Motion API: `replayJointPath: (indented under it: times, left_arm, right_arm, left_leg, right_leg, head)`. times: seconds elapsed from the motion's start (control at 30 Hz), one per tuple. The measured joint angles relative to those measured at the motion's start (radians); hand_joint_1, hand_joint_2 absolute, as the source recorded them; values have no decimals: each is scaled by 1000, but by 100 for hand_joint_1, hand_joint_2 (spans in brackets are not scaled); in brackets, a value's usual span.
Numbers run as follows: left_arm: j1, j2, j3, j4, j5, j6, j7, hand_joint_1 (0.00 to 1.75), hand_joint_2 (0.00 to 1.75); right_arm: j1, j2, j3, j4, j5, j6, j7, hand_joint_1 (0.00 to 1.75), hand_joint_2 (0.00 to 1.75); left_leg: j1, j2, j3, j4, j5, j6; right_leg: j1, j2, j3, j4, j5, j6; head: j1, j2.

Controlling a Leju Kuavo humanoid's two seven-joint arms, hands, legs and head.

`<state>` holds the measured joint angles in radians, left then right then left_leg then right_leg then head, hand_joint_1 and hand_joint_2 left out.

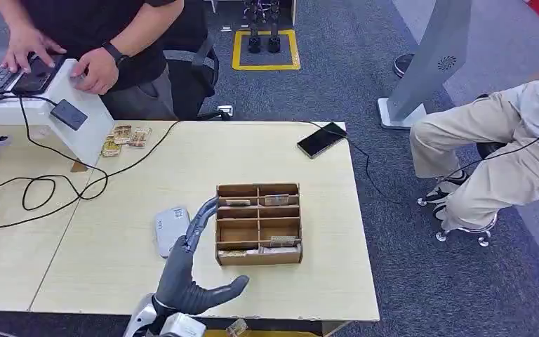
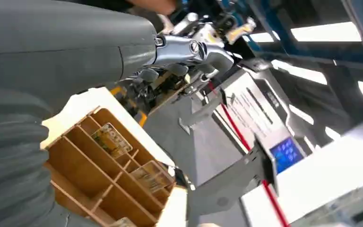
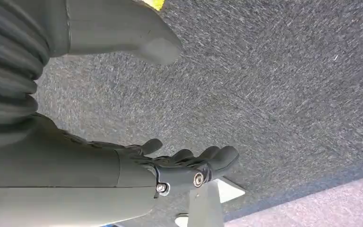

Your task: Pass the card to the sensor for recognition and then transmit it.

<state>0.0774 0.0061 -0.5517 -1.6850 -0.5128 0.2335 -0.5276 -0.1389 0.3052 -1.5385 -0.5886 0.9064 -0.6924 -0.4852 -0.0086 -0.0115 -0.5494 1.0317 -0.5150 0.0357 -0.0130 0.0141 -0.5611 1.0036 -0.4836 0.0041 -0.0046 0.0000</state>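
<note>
A wooden card box with several compartments stands on the pale table, right of centre. Cards sit in its slots, two at the back and more near the front. A white flat sensor lies just left of the box. My left hand hovers at the box's near left corner, fingers spread and holding nothing, the pointing fingertip at the box's left wall. The left wrist view looks past that hand into the box with cards in it. My right hand hangs over grey carpet, fingers apart and empty.
A person at the back left works at a laptop and a white stand carrying a black reader. Cables trail across the left table. Small cards and a phone lie near the far edge. Another person sits to the right.
</note>
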Motion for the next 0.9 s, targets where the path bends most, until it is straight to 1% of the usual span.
replayJointPath:
  times: [0.1, 0.23, 0.27, 0.37, 0.47, 0.5, 0.57, 0.67, 0.9]
  left_arm:
    - [-15, 21, -32, 11, -132, 29, 41, 0, 175]
    - [-42, 43, -67, 44, -316, 69, 122, 0, 175]
    - [-48, 47, -73, 50, -330, 71, 130, 0, 175]
    - [-67, 57, -92, 73, -402, 79, 181, 0, 175]
    - [-85, 64, -108, 98, -506, 88, 262, 0, 175]
    - [-90, 65, -109, 104, -526, 90, 284, 0, 175]
    - [-98, 67, -111, 113, -545, 93, 304, 0, 175]
    - [-108, 67, -111, 127, -590, 101, 355, 0, 175]
    - [-120, 67, -116, 149, -604, 101, 372, 0, 175]
  right_arm:
    - [1, 0, 0, 0, 0, 0, 5, 0, 175]
    - [1, 0, 0, -3, 2, 0, 7, 0, 175]
    - [2, 0, 0, -3, 2, 0, 7, 0, 175]
    - [2, 0, 0, -6, 5, 0, 15, 0, 175]
    - [2, 0, 0, -13, 8, 0, 26, 0, 175]
    - [3, 1, 0, -15, 8, 0, 27, 0, 175]
    - [6, 3, 0, -20, 8, 0, 28, 0, 175]
    - [7, 8, 0, -28, 8, 0, 38, 0, 175]
    - [7, 14, 0, -40, 8, 0, 40, 0, 175]
  left_leg:
    - [0, 0, 0, 0, 0, 0]
    - [0, 0, 0, 0, 0, 0]
    - [0, 0, 0, 0, 0, 0]
    - [0, 0, 0, 0, 0, 0]
    - [0, 0, 0, 0, 0, 0]
    - [0, 0, 0, 0, 0, 0]
    - [0, 0, 0, 0, 0, 0]
    - [0, 0, 0, 0, 0, 0]
    - [0, 0, 0, 0, 0, 0]
  right_leg:
    - [0, 0, 0, 0, 0, 0]
    - [0, 0, 0, 0, 0, 0]
    - [0, 0, 0, 0, 0, 0]
    - [0, 0, 0, 0, 0, 0]
    - [0, 0, 0, 0, 0, 0]
    - [0, 0, 0, 0, 0, 0]
    - [0, 0, 0, 0, 0, 0]
    - [0, 0, 0, 0, 0, 0]
    - [0, 0, 0, 0, 0, 0]
  head:
    - [0, 0]
    - [0, 0]
    - [0, 0]
    - [0, 0]
    - [0, 0]
    - [0, 0]
    - [0, 0]
    - [0, 0]
    - [0, 0]
